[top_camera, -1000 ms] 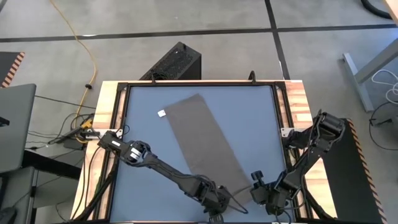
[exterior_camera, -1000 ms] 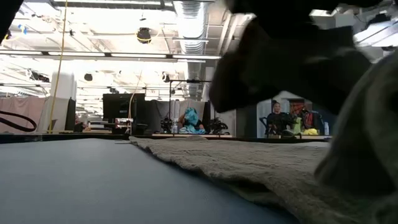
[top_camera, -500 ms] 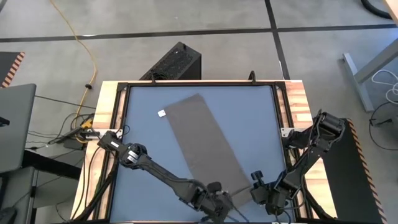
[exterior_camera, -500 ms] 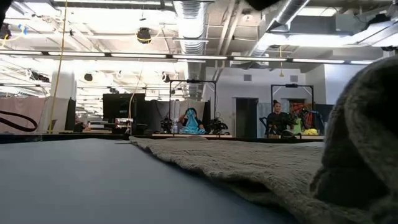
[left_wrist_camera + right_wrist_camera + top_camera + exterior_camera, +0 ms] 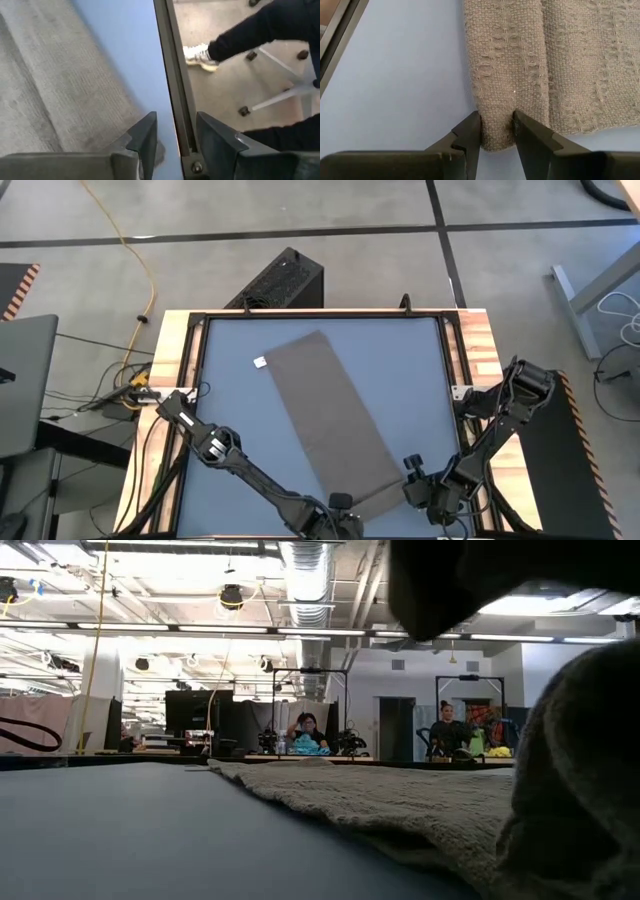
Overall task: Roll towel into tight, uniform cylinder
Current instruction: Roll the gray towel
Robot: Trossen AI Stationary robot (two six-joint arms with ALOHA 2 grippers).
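Blue-grey tabletop [image 5: 230, 410] carries the towel [image 5: 330, 420] flat, running diagonally. Right gripper [image 5: 496, 131] rests at the towel's near corner, its fingers part open. Left gripper [image 5: 176, 131], fingers apart and holding nothing, sits just beside the towel's near end, over the tabletop's edge.

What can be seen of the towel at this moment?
The towel is a thin grey-brown cloth of coarse, loose weave, a long rectangle lying flat and slanted across the blue-grey table. A small white tag sticks out at its far corner. It is not rolled yet; only the near end is folded over. The right gripper rests at a near corner, its fingers part open. The left gripper stands open beside the other near corner, at the table's edge, holding nothing.
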